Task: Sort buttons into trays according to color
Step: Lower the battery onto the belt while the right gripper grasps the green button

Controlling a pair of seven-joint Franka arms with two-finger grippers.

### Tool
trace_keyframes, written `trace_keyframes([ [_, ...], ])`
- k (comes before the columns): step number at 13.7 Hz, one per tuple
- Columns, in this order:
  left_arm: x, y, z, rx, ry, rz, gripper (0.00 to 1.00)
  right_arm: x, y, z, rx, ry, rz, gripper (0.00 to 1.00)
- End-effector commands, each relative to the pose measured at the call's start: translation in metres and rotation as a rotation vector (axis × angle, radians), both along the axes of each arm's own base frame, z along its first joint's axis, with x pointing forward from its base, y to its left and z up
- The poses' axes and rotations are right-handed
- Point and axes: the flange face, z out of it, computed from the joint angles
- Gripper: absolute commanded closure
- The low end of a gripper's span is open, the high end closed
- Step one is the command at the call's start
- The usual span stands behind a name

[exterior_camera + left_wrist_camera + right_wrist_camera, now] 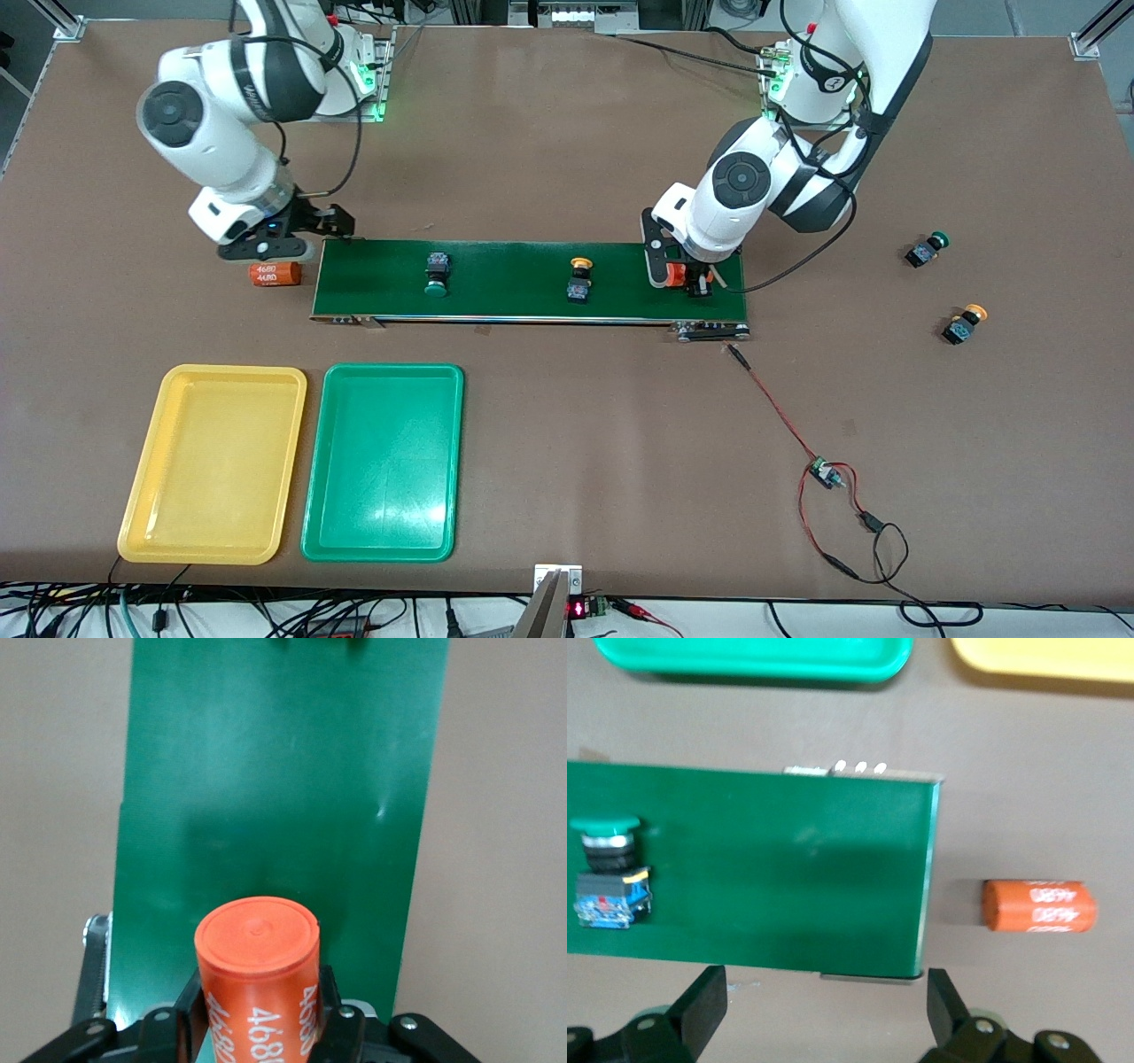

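Four buttons, two trays; left claw apparently grips orange cylinder, right claw wide.

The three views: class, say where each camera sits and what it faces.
Front: high across the table, facing both arms, the conveyor belt and trays.
Left wrist: on the left gripper, which clamps an orange cylinder over the belt.
Right wrist: above the open right gripper, facing a green button.
Shared: the belt.

arms: white shells, dark grey round joint caps | grippers: black | cables: black, along arms | bases: green lights
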Motion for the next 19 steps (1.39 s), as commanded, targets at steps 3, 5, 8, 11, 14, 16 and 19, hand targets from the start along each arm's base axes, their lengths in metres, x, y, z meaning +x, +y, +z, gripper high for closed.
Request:
trace_keyframes([
  [3, 0.005, 0.002, 0.003, 0.031, -0.034, -0.14, 1.0, -0.017, 0.03, -0.007, 0.008, -0.04, -0.099, 0.0],
  [5, 0.005, 0.004, 0.001, 0.062, -0.052, -0.18, 1.0, -0.015, 0.039, -0.013, 0.023, -0.056, -0.134, 0.0],
  [8, 0.004, 0.009, -0.002, 0.074, -0.043, -0.181, 0.99, -0.01, 0.049, -0.029, 0.048, -0.069, -0.172, 0.0],
  [11, 0.001, 0.009, -0.007, 0.076, -0.034, -0.169, 0.62, -0.01, 0.065, -0.044, 0.072, -0.08, -0.174, 0.0],
  [14, 0.002, 0.01, 0.001, 0.076, -0.048, -0.162, 0.0, -0.014, 0.072, -0.052, 0.071, -0.063, -0.157, 0.0],
  [16, 0.005, 0.012, 0.013, 0.075, -0.066, -0.157, 0.0, -0.013, 0.072, -0.058, 0.075, -0.06, -0.158, 0.0],
  [19, 0.015, 0.03, 0.034, 0.093, -0.077, -0.13, 0.0, -0.013, 0.076, -0.064, 0.083, -0.064, -0.145, 0.0],
])
